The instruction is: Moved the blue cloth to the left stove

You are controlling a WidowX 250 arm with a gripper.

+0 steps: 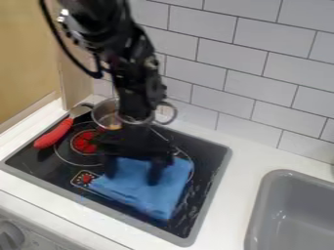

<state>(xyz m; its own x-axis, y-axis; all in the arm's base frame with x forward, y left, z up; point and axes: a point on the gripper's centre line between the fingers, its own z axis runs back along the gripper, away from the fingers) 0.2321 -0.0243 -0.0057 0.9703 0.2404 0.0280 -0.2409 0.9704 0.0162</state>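
If the claw (pixel 132 178) closes too shallowly, the blue cloth (pixel 147 193) may slip. It's down on the cloth, gripping it.

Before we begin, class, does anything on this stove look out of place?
Yes, the blue cloth: it lies on the black stovetop, partly covering a burner marking, where fabric could scorch if heated.

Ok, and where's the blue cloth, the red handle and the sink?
Blue cloth (pixel 145 192): camera view, near its middle.
Red handle (pixel 54 134): camera view, its left side.
Sink (pixel 258 210): camera view, its right rim.
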